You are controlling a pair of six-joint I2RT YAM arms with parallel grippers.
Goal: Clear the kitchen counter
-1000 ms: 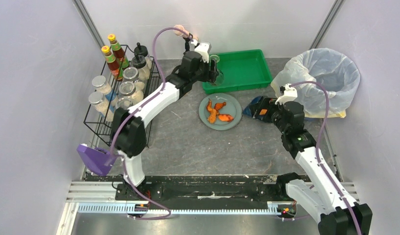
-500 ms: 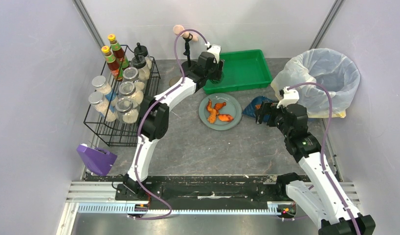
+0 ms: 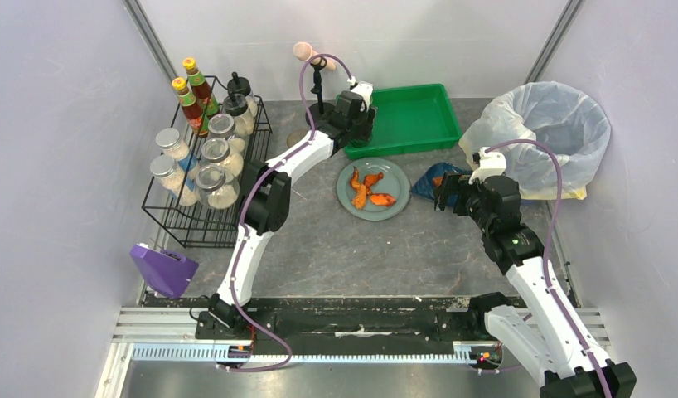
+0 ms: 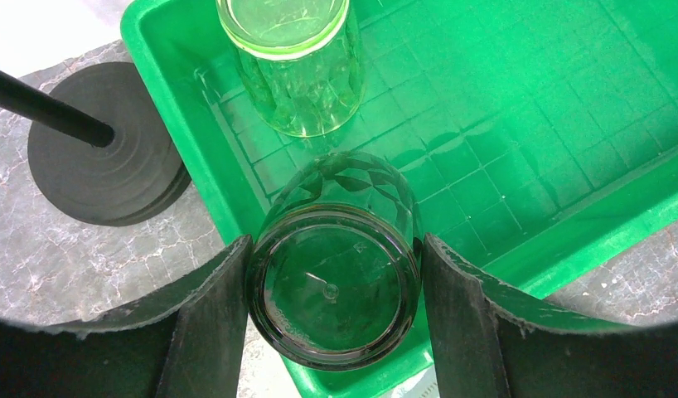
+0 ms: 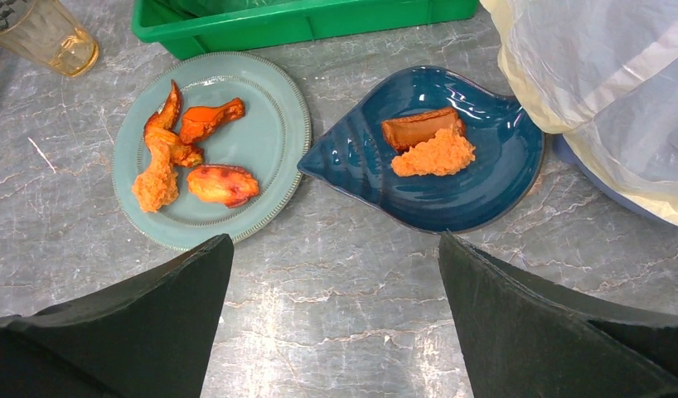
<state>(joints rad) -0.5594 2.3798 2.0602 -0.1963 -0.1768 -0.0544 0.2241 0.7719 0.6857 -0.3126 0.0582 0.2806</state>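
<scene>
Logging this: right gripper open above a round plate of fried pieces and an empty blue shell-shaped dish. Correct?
Not empty: the blue shell-shaped dish holds a brown piece and an orange lump of food, clear in the right wrist view. Otherwise right: the right gripper is open above it and the round plate of fried pieces.

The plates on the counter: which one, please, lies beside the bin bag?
The blue shell-shaped plate; the round grey-green plate lies on its other side, away from the bin bag.
</scene>
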